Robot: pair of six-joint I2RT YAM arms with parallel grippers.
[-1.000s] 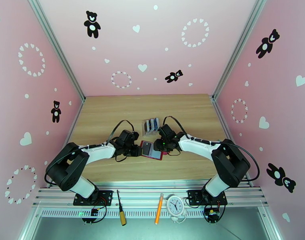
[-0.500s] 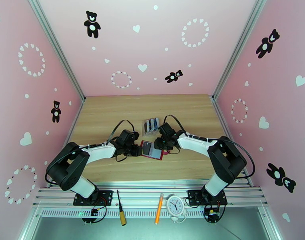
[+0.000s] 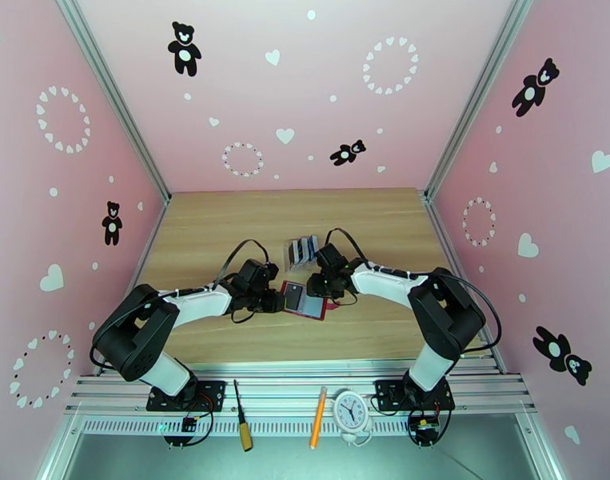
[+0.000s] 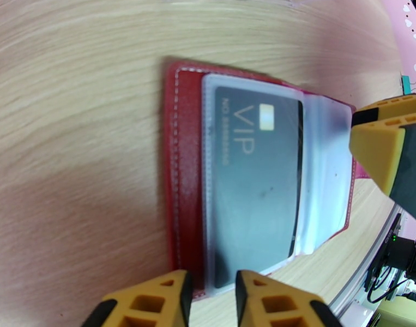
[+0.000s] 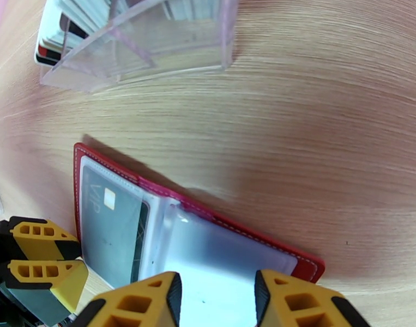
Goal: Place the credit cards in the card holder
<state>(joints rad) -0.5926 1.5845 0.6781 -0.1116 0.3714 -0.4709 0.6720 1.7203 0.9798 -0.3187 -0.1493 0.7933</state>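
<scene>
1. Rack (image 5: 137,55): top cut off by the right wrist frame edge; cards (image 5: 71,17) inside blurred.
2. Wallet (image 5: 218,252): near edge hidden behind right fingers (image 5: 295,301).
3. Top view: print on pocketed card (image 3: 294,296) too small to read.

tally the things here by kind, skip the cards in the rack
wallet: 1
vip card: 1
clear rack: 1
screwdriver: 1
orange pen: 1
clock: 1
total: 6

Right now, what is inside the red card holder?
A dark VIP card sits in one clear pocket of the card holder; the neighbouring pocket looks empty. Anything under them is covered.
</scene>
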